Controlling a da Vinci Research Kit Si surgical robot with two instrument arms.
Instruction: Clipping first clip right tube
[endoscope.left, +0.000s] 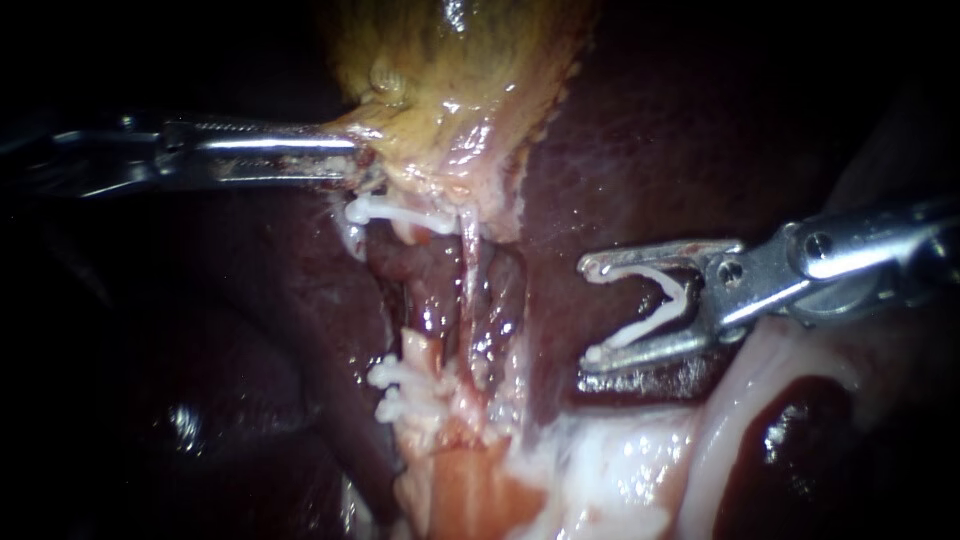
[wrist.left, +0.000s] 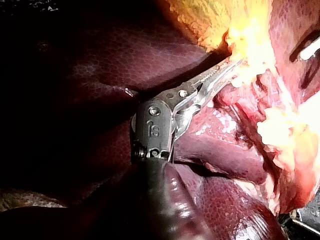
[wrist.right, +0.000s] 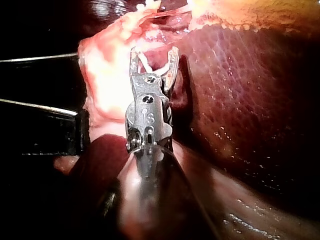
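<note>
"Holding the gallbladder (endoscope.left: 450, 90) taut, our left instrument (endoscope.left: 350, 160) has its jaws clenched on the edge; we judge that pulls the right tube (endoscope.left: 470, 290) straight."
"And where is that tube?"
"Bare, ahead of our right instrument (endoscope.left: 588, 310) and apart from it, not yet between its jaws. Those jaws grasp a white clip (endoscope.left: 640, 330), spread wide, touching it on both sides. No other holder shows."

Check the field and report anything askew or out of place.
Nothing stands out. The clip sits square in the jaws of the right instrument, both legs spread evenly, over the liver. The left instrument has its jaws shut on the edge of the gallbladder.
</note>
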